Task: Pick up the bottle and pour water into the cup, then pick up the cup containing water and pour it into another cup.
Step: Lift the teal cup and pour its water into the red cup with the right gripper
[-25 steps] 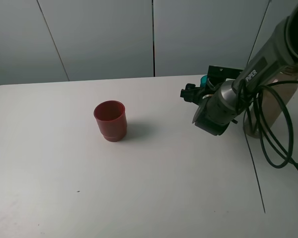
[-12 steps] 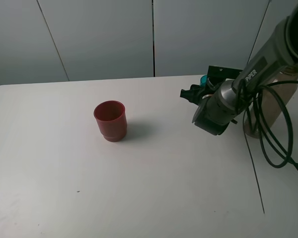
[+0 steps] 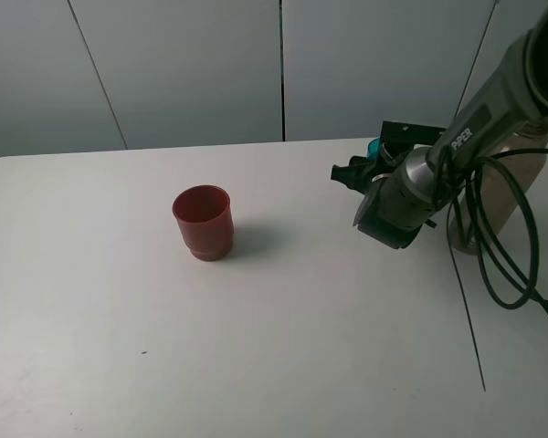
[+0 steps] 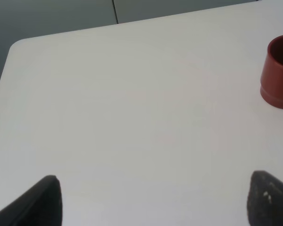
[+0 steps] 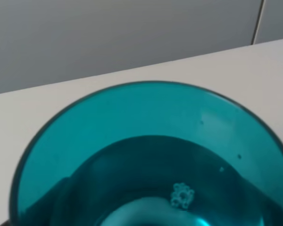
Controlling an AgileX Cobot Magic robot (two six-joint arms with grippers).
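Your left gripper point(image 4: 155, 202) did not show in the high view. Its wrist camera showed two dark fingertips spread wide with nothing between them, above the white table point(image 4: 132, 94).

Left of centre on the table stood the red cup point(image 3: 203, 222), upright and alone. It looked empty, and it was well apart from everything else.

To the right, near the far edge, the teal cup point(image 3: 374, 146) sat between the fingers of your right gripper point(image 3: 370, 157). Only a sliver of teal showed past the arm. The right wrist camera looked at a slant into the cup point(image 5: 146, 108), which filled that view. It held water point(image 5: 151, 169), with a small cluster of bubbles on the surface. No finger showed there, so you could not tell whether the jaws had closed on the cup or only stood beside it.

This cup would likely handle as thin, smooth and springy plastic. It would be light in itself, but the water adds weight and will slosh. A hold on the mid-wall below the rim, firm but not crushing, seemed safest, as tapered sides can slip.

Farthest right, the bottle point(image 3: 516, 178) stood upright behind the arm and cables, partly hidden. Its contents could not be made out.
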